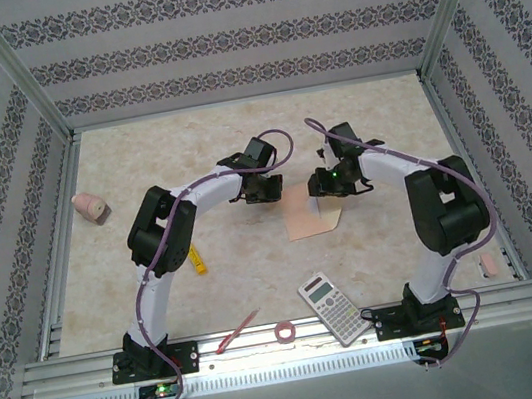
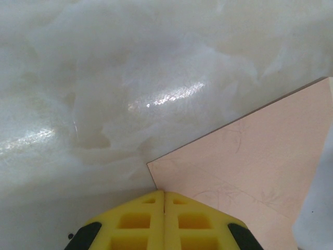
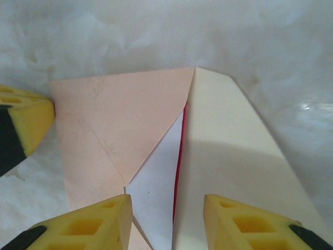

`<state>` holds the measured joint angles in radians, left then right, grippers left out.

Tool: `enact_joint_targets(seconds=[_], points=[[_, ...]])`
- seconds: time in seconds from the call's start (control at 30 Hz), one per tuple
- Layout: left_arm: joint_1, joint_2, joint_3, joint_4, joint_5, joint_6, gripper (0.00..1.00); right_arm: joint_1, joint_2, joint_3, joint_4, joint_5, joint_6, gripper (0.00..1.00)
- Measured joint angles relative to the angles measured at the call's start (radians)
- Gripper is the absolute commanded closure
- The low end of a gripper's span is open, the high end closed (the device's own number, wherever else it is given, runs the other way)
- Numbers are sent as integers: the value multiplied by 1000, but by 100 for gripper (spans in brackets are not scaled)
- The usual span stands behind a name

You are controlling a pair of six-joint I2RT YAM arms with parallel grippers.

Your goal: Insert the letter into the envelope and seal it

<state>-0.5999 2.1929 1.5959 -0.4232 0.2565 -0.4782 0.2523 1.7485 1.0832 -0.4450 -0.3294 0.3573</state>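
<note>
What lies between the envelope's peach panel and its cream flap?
The letter, white back and red edge showing, in the right wrist view.

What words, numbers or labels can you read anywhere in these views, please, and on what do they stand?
No text is legible in any view.
calculator: key and panel markings, too small to read.
yellow stick: any print is too small to tell.
envelope: faint sprig drawings only, no words.

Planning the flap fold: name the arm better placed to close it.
Right, likely: the right gripper hangs open over the flap; the left gripper is shut at the envelope corner.
</note>
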Motion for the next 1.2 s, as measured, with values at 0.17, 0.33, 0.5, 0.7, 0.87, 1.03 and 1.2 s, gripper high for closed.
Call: enact_joint_targets(seconds=[0.17,0.33,0.5,0.7,0.87,1.03,1.2], points=[[0,0,0,0,0,0,100,-11,-43,-8,-3,35,12,60],[0,0,0,0,0,4,100,-28,-54,-8,-5,34,14,80],[0,0,0,0,0,17,100,-28,-54,-10,-6,26,32,100],[0,0,8,-11,-4,70,100,-42,-62,-14,-7,24,34,100],[1,0,30,-11,-27,134,100,-74,-116,-15,-12,23,34,100],[10,-7,45,-13,-61,195,99,-80,-169,-15,-16,22,37,100],[24,-59,50,-38,-102,227,86,-79,-191,-14,-17,15,52,100]])
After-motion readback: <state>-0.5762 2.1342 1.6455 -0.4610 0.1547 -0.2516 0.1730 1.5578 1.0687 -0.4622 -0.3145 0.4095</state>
